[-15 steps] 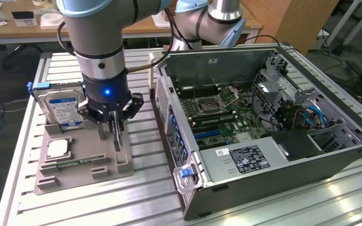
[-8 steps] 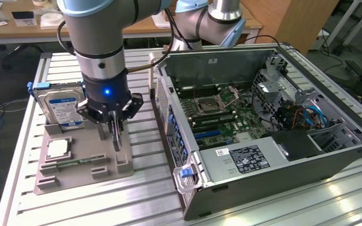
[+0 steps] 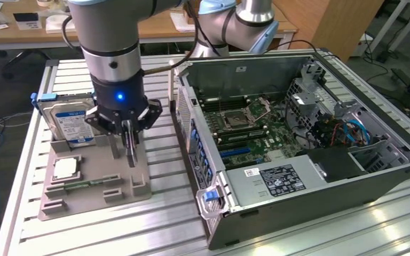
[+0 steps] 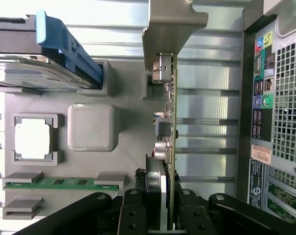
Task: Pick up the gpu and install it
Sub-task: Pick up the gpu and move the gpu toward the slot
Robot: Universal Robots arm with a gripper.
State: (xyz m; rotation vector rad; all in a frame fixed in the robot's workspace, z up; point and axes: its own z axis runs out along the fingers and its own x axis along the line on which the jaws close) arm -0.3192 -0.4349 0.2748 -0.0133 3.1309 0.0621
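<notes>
Black claw [image 3: 128,130] clamped narrow on thin dark gpu card [image 3: 132,153], upright and edge-on over grey plastic holder tray [image 3: 91,200] on ribbed aluminium tabletop [image 3: 162,226]; card faces hidden, lifted from its slot.

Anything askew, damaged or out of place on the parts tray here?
Nothing stands out. The gpu is held upright above its tray slot in the gripper; hard drive, processor and memory stick sit in theirs.
</notes>
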